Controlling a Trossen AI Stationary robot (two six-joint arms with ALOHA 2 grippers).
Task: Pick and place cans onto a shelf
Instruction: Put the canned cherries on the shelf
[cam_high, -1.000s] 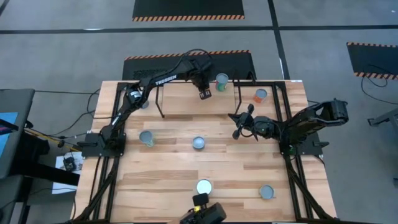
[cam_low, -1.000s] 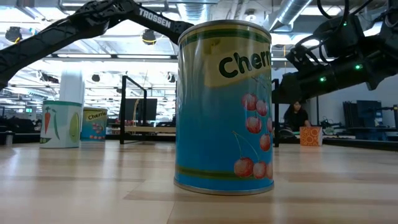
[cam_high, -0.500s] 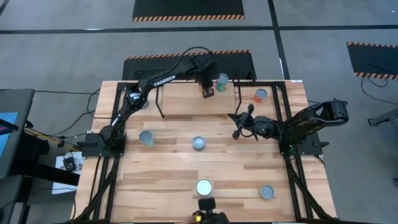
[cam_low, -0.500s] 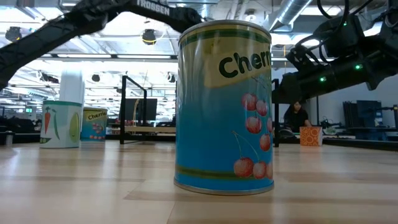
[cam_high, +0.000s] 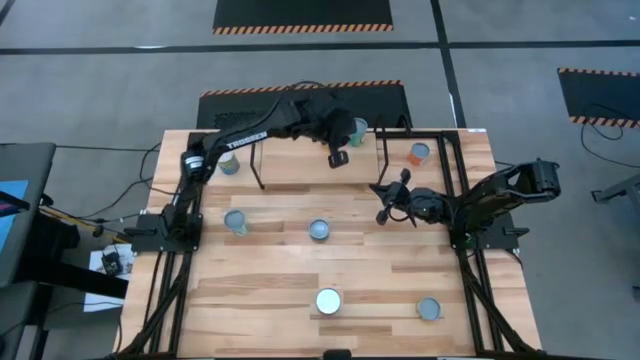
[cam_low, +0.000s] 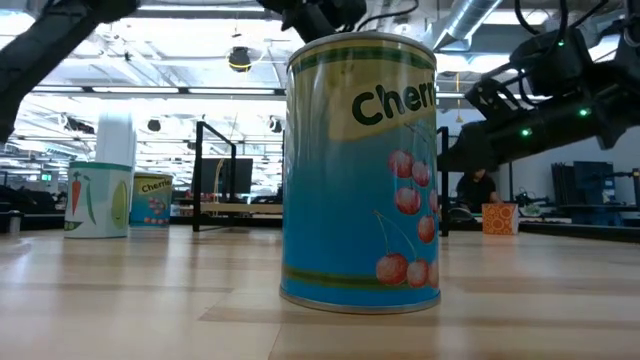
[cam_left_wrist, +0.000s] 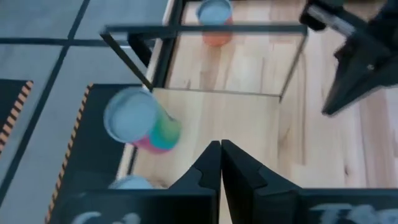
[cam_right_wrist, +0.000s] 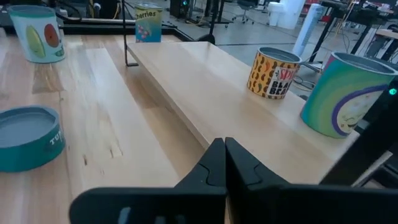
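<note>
The shelf (cam_high: 300, 165) is a light-wood plank on black legs at the table's far side. A green-labelled can (cam_high: 357, 130) and an orange can (cam_high: 419, 152) stand on it. My left gripper (cam_high: 338, 158) hovers over the shelf just left of the green can (cam_left_wrist: 140, 124); its fingers are shut and empty (cam_left_wrist: 221, 165). My right gripper (cam_high: 381, 200) waits shut and empty near the shelf's right end (cam_right_wrist: 219, 158). Other cans stand on the tabletop: one (cam_high: 236, 221) at the left, one (cam_high: 319, 230) at the middle, two (cam_high: 328, 300) (cam_high: 429, 309) near the front.
One more can (cam_high: 230, 163) stands at the far left, partly under my left arm. In the low view a blue cherry can (cam_low: 360, 170) fills the foreground. The shelf's black legs (cam_high: 258, 170) and the black frames (cam_high: 465, 200) stand at the sides.
My left gripper has gone a little toward the table's right edge, closer to the green can on the shelf, and the arm's wrist has turned. My right arm has kept still.
</note>
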